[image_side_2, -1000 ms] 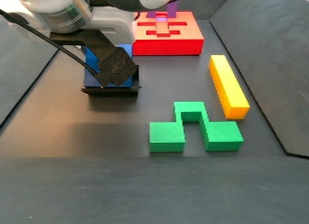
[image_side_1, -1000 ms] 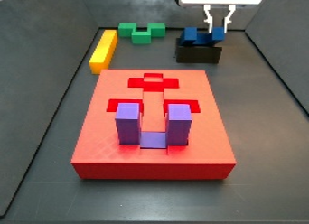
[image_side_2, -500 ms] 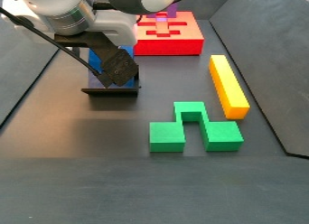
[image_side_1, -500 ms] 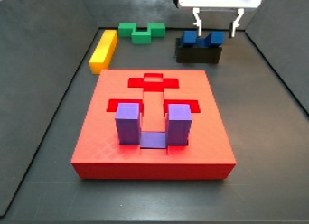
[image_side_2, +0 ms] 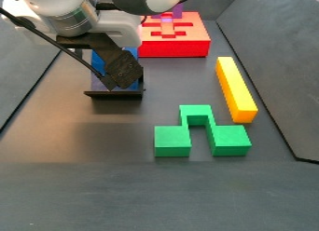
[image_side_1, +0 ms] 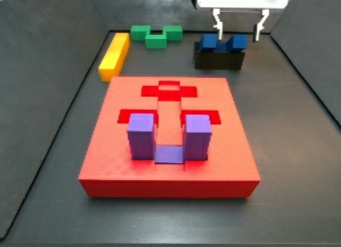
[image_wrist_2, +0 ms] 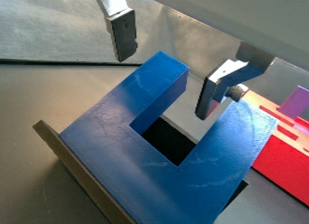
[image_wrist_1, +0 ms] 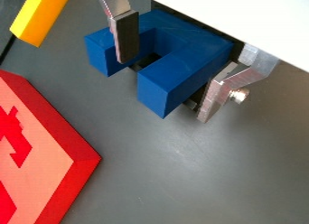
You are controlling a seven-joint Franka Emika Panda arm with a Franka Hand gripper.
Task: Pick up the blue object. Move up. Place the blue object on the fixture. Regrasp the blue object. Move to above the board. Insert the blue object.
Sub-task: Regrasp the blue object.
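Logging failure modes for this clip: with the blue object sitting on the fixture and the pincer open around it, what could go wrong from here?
1. The pincer is open, its fingers apart from the blue object. One finger seems to sit in the slot between the prongs, so closing might catch a single prong and tilt the block.
2. The block only rests on the fixture; a nudge could shift it.
3. The purple block already stands in the board, so a tilted grasp could complicate insertion.
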